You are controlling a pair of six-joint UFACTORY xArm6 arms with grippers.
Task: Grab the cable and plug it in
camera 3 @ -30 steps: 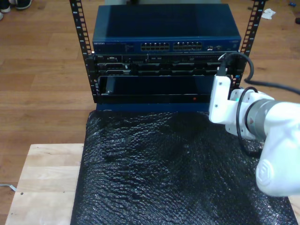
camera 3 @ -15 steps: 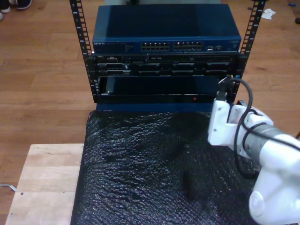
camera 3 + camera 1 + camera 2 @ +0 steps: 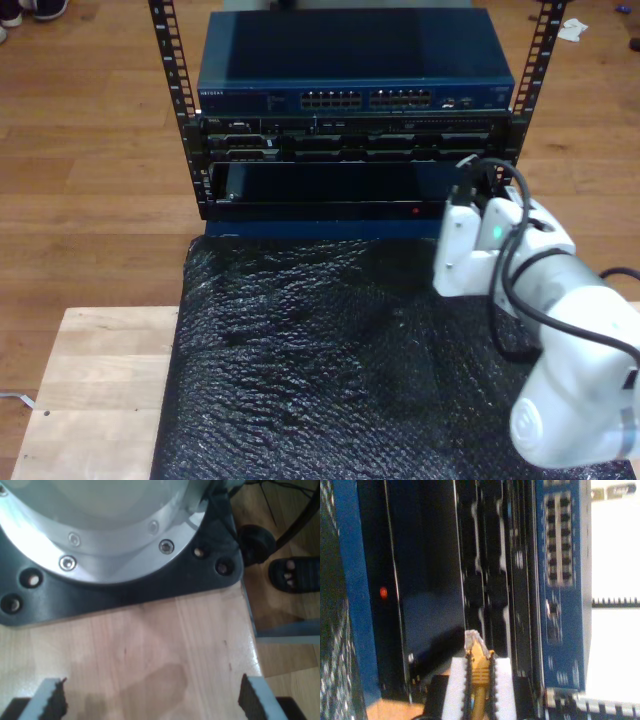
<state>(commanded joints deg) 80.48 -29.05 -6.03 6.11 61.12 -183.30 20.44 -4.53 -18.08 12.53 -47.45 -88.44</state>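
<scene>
1. First wrist view: my first end effector [image 3: 150, 700] hangs wide open over a bare wooden counter [image 3: 165, 645], its two pads holding nothing. One black base plate [image 3: 125, 590] carries one silver arm base [image 3: 90, 525].
2. Second wrist view: my second end effector [image 3: 479, 680] is clamped on one cable [image 3: 478, 672], whose clear plug [image 3: 472, 639] points at the rack [image 3: 435, 580], near but apart. One red light [image 3: 383, 592] glows; one switch [image 3: 562, 580] shows two port blocks.
3. Exterior view: one white arm [image 3: 560, 340] reaches over one black mat [image 3: 330, 370] toward the rack's lower part, at the exterior view's right.
</scene>
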